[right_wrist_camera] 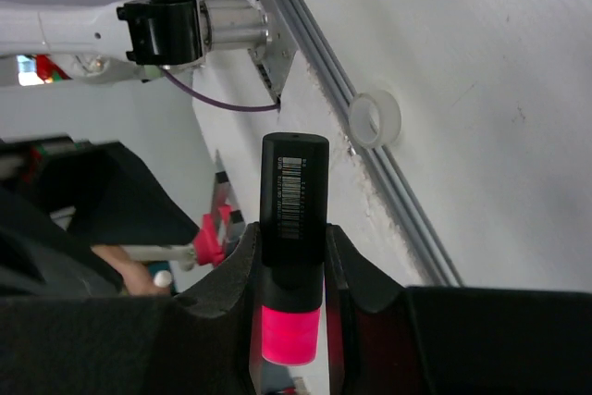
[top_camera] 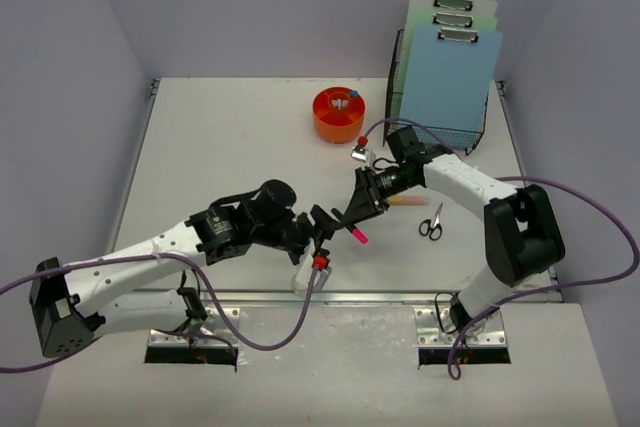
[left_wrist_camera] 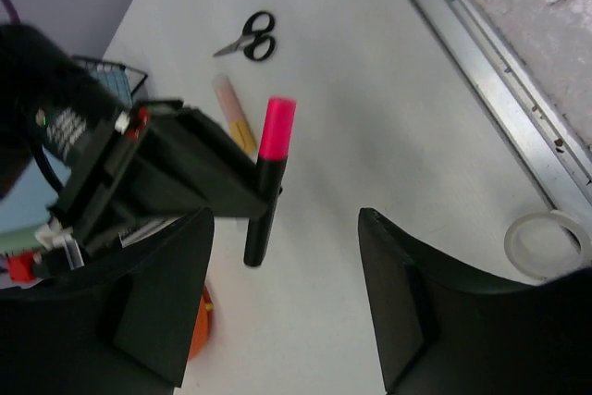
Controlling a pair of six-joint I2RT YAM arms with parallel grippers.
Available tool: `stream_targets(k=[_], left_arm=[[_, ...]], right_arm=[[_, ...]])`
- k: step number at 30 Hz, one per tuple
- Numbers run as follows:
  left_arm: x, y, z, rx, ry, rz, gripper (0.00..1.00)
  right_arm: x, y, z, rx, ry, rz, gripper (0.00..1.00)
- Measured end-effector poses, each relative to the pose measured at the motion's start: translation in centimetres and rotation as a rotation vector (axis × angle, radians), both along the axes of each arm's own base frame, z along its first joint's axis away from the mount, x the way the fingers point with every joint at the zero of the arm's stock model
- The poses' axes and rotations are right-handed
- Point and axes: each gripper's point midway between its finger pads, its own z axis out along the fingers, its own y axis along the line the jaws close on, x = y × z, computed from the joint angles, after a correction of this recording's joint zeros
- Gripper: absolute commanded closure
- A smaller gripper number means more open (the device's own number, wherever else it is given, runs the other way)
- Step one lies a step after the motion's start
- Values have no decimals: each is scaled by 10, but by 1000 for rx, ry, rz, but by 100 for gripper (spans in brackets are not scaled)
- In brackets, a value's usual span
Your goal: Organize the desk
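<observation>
The white tabletop [top_camera: 220, 147] lies under both arms, with pale purple walls around it. The two arms meet above its near middle.

The right jaws are closed on a marker [right_wrist_camera: 293, 210]. It is black with a pink end, and it is held up off the tabletop. The left jaws are open, but still short of the marker's black end. In the left wrist view they are not touching it.

This looks like a pass from one arm to the other. To do it well, the left jaws should slide well over the black end. That gives them a good long bite and not just the tip. They must not bump the right jaws.

Next they should close slowly and straight on the round body, so it does not roll or pop out. The right jaws should let go only when the left jaws are tight. If both arms pull at once, the marker may twist. If the right jaws let go too soon, it may drop near the roll of tape [left_wrist_camera: 511, 245] by the near rail.

The scissors [top_camera: 431, 224] lie on the right. The orange pot [top_camera: 338, 114] at the far side may be where the marker goes, but I cannot be sure.
</observation>
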Motion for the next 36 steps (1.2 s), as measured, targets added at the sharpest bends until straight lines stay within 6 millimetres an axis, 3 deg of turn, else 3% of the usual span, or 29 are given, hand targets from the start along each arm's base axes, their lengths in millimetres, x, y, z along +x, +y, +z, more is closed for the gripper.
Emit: stream_targets(k=[4, 8, 15, 20, 28, 36], left_arm=[[-28, -19, -15, 78, -56, -110, 47], [-34, -35, -27, 183, -75, -133, 49], [-15, -53, -29, 294, -89, -58, 49], [-5, -55, -35, 344, -100, -14, 49], [1, -52, -62, 439, -90, 10, 50], [6, -61, -69, 459, -86, 11, 59]], right_arm=[[1, 2, -12, -64, 161, -72, 100], [5, 0, -26, -155, 270, -155, 100], [4, -13, -47, -360, 333, -269, 100], [5, -20, -54, -450, 357, -326, 100], [3, -22, -53, -485, 416, -378, 100], [1, -20, -44, -469, 450, -410, 100]])
